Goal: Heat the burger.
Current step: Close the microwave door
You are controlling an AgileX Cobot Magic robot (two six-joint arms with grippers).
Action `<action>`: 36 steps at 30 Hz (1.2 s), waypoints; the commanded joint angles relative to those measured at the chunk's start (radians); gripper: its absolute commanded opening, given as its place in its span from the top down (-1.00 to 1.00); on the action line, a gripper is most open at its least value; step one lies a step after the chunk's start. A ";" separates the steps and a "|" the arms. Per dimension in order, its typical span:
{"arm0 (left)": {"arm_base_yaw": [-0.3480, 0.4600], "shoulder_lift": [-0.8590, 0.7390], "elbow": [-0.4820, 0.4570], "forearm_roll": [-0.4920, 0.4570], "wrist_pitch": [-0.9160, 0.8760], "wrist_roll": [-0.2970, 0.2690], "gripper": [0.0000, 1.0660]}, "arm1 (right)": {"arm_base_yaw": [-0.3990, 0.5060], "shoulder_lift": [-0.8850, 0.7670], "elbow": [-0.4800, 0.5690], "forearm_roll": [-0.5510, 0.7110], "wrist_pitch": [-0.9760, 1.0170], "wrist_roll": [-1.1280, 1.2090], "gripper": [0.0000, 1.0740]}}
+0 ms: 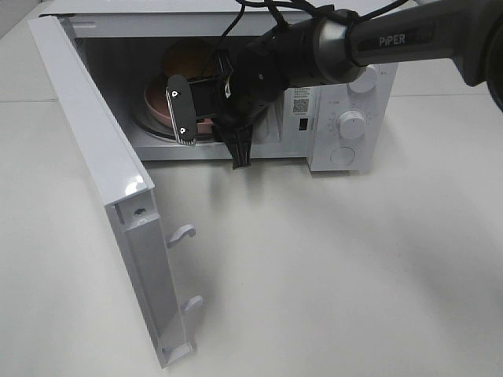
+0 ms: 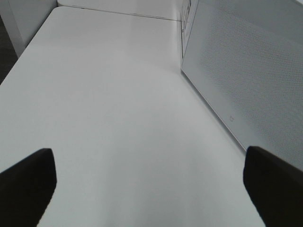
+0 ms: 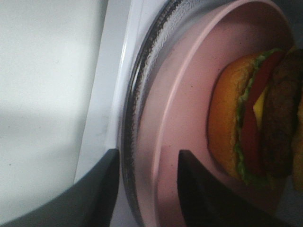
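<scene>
We saw the microwave [image 1: 338,153] in the upper middle of the ext. view, its door [image 1: 102,157] swung wide open toward the lower left of the frame. The burger [image 3: 227,118] sat inside the cavity on the plate [image 3: 189,118], & the plate lay on the turntable [image 3: 137,94]. In the ext. view its bun showed at upper centre-left, partly behind the arm. The R arm [image 1: 377,43] stretched from the upper right of the frame into the opening. We found the R gripper [image 3: 148,158] released: its fingers [image 3: 94,189] stood apart w/ the near edge of plate & turntable showing btwn them, neither one visibly pressing on the rim. It held nothing. The burger was clear of both fingers, further in on the plate.

The L gripper [image 2: 149,189] was outside the ext. view. Per its wrist cam it was released too, fingertips wide apart w/ only bare table [image 2: 118,118] btwn them. A white dotted panel [image 2: 246,71] stood just beside it. We couldn't tell from that view whether the L gripper touched the table
</scene>
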 commanded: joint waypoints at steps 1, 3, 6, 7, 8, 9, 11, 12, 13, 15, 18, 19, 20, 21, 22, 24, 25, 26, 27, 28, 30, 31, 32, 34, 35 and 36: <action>0.003 -0.002 0.002 0.000 -0.014 -0.003 -0.88 | -0.001 -0.015 -0.008 -0.002 0.021 0.025 0.17; 0.003 -0.002 0.002 0.000 -0.014 -0.003 -0.88 | 0.009 -0.021 -0.008 -0.003 0.033 0.049 0.14; 0.003 -0.002 0.002 0.000 -0.014 -0.003 -0.88 | 0.010 -0.027 -0.002 -0.003 0.027 0.052 0.12; 0.003 -0.002 0.002 0.000 -0.014 -0.003 -0.88 | 0.013 -0.044 0.023 -0.003 -0.002 0.055 0.06; 0.003 -0.002 0.002 0.000 -0.014 -0.003 -0.88 | 0.017 -0.066 0.061 -0.005 -0.024 0.058 0.00; 0.003 -0.002 0.002 0.000 -0.014 -0.003 -0.88 | 0.017 -0.066 0.061 -0.005 -0.024 0.058 0.00; 0.003 -0.002 0.002 0.000 -0.014 -0.003 -0.88 | 0.017 -0.098 0.132 -0.007 -0.058 0.059 -0.10; 0.003 -0.002 0.002 0.000 -0.014 -0.003 -0.88 | 0.017 -0.098 0.132 -0.007 -0.058 0.059 -0.10; 0.003 -0.002 0.002 0.000 -0.014 -0.003 -0.88 | 0.017 -0.107 0.153 -0.007 -0.067 0.059 -0.13; 0.003 -0.002 0.002 0.000 -0.014 -0.003 -0.88 | 0.017 -0.129 0.205 -0.007 -0.092 0.059 -0.20; 0.003 -0.002 0.002 0.000 -0.014 -0.003 -0.88 | 0.017 -0.164 0.271 -0.007 -0.138 0.066 -0.31; 0.003 -0.002 0.002 0.000 -0.014 -0.003 -0.88 | 0.017 -0.190 0.309 -0.007 -0.169 0.079 -0.43; 0.003 -0.002 0.002 0.000 -0.014 -0.003 -0.88 | 0.017 -0.190 0.309 -0.007 -0.169 0.079 -0.43; 0.003 -0.002 0.002 0.000 -0.014 -0.003 -0.88 | 0.017 -0.200 0.321 -0.007 -0.179 0.091 -0.49; 0.003 -0.002 0.002 0.000 -0.014 -0.003 -0.88 | 0.017 -0.228 0.349 -0.007 -0.197 0.101 -0.59; 0.003 -0.002 0.002 0.000 -0.014 -0.003 -0.88 | 0.016 -0.244 0.365 -0.007 -0.202 0.104 -0.62; 0.003 -0.002 0.002 0.000 -0.014 -0.003 -0.88 | 0.016 -0.244 0.365 -0.007 -0.202 0.104 -0.62; 0.003 -0.002 0.002 0.000 -0.014 -0.003 -0.88 | 0.016 -0.267 0.392 -0.013 -0.208 0.104 -0.64; 0.003 -0.002 0.002 0.000 -0.014 -0.003 -0.88 | 0.009 -0.293 0.413 -0.025 -0.204 0.107 -0.64; 0.003 -0.002 0.002 0.000 -0.014 -0.003 -0.88 | 0.009 -0.293 0.413 -0.025 -0.204 0.107 -0.64; 0.003 -0.002 0.002 0.000 -0.014 -0.003 -0.88 | 0.007 -0.303 0.426 -0.025 -0.206 0.113 -0.63; 0.003 -0.002 0.002 0.000 -0.014 -0.003 -0.88 | -0.002 -0.331 0.449 -0.025 -0.206 0.115 -0.62; 0.003 -0.002 0.002 0.000 -0.014 -0.003 -0.88 | -0.010 -0.361 0.473 -0.025 -0.206 0.115 -0.61; 0.003 -0.002 0.002 0.000 -0.014 -0.003 -0.88 | -0.018 -0.378 0.485 -0.025 -0.206 0.119 -0.60; 0.003 -0.002 0.002 0.000 -0.014 -0.003 -0.88 | -0.026 -0.407 0.510 -0.025 -0.207 0.136 -0.59; 0.003 -0.002 0.002 0.000 -0.014 -0.003 -0.88 | -0.026 -0.407 0.510 -0.025 -0.207 0.136 -0.59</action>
